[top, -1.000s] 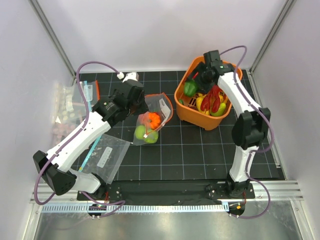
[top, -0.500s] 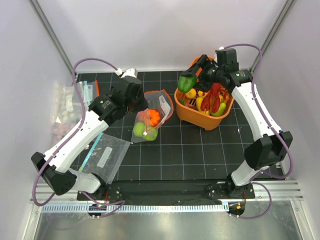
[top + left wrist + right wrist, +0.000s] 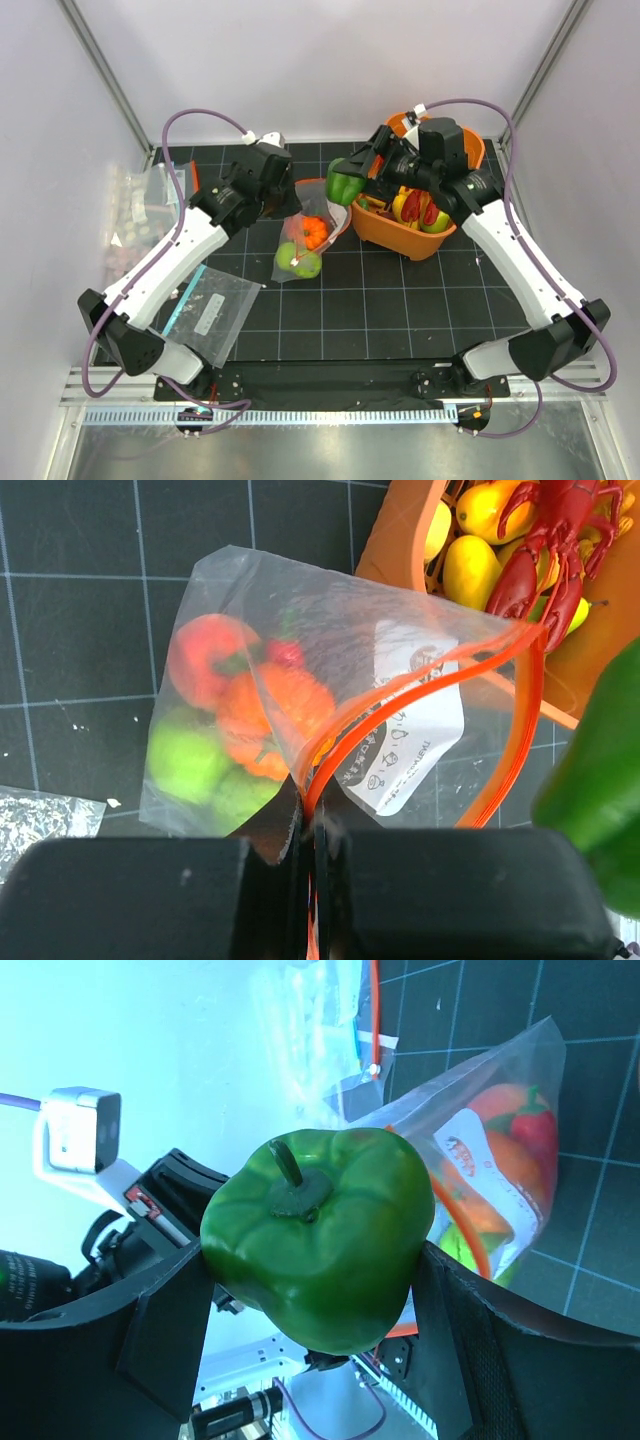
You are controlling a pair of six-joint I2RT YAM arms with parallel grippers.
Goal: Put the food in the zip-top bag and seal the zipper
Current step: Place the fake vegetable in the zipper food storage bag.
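Observation:
The zip-top bag (image 3: pixel 305 235) hangs open with its orange-red zipper (image 3: pixel 420 695) at the mouth and a white label (image 3: pixel 410 750). It holds orange, red and green toy food (image 3: pixel 240 720). My left gripper (image 3: pixel 283 200) is shut on the zipper edge (image 3: pixel 312 790) and holds it up. My right gripper (image 3: pixel 352 180) is shut on a green toy pepper (image 3: pixel 320 1235), held beside the bag's mouth (image 3: pixel 470 1220). The pepper (image 3: pixel 345 182) is above the bag's right rim.
An orange basket (image 3: pixel 425 240) at the back right holds yellow fruit, a red toy lobster (image 3: pixel 550 540) and other food. A second clear bag with a teal-blue edge (image 3: pixel 205 315) lies front left. More clear packets (image 3: pixel 140 205) lie at the far left.
My right gripper lifted the green pepper out of the basket and carried it left to the bag's mouth. My left gripper kept hold of the zipper edge and stayed almost in place.

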